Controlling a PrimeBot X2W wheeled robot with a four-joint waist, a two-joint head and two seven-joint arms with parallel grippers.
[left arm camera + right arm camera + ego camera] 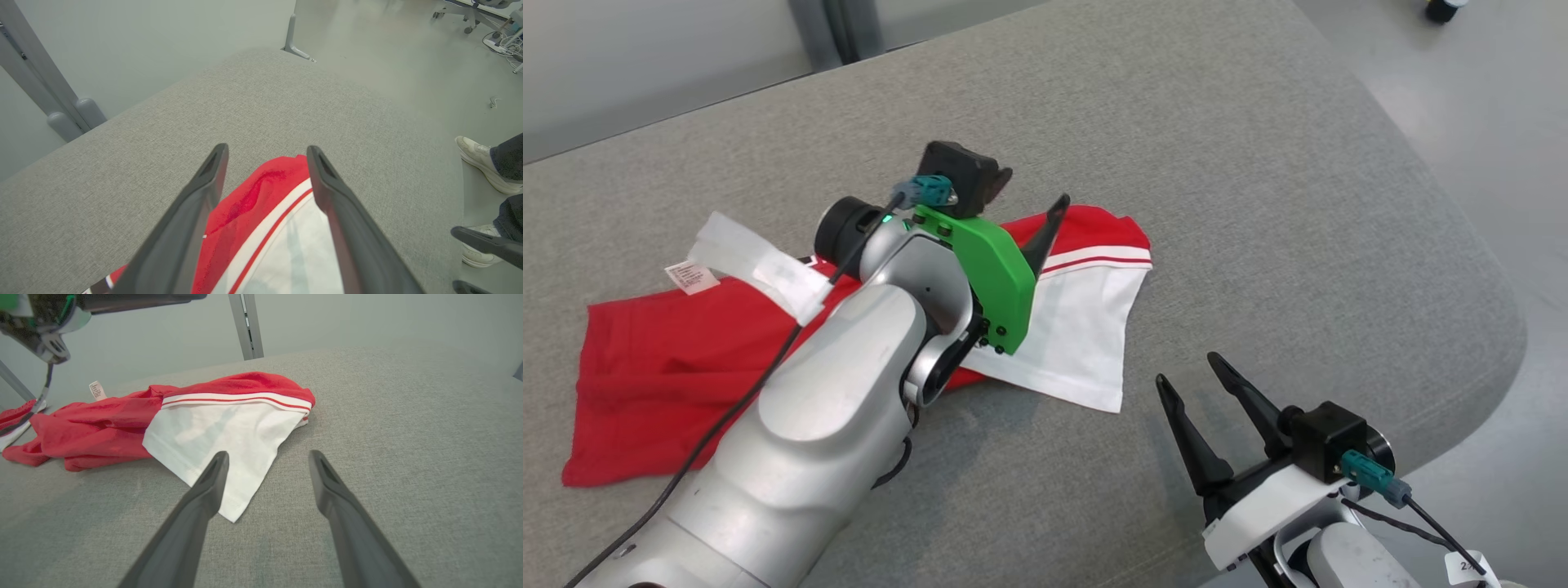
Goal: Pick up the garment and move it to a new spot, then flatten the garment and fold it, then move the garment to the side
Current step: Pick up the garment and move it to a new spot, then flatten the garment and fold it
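Two grippers, both w/ nothing in them. The shirt (pixel 670 367) is lying crumpled on the grey cushion (pixel 1258 204), its long axis running left-right. Its red bulk is taking up the left end, w/ a white tag (pixel 692 276) sticking out at the far-left edge. A white panel (pixel 1078 335) w/ a thin red stripe is forming the right end.

The left gripper (pixel 267 149) is hovering over that right end. In the left wrist view its fingers are standing wide apart, straddling the red-and-white stripe area, tips pointing at the shirt's far-right edge and gripping nothing. Whether they're touching cloth, can't tell.

The right gripper (pixel 1188 369) is sitting off the cloth at the near right, fingers spread approx. as wide, also empty. In the right wrist view the white panel's near corner is lying just ahead of its fingertips & a bit left.

So the left arm is looking near: the cloth is lying right under its fingers, and the right arm is needing only a short reach ahead & a bit left to get the white corner.

The shirt itself is looking bunched and wrinkled, the red part doubled over on itself, only the white panel mostly flat. It's prob. thin and limp, so one pinch is likely lifting only a layer or two.
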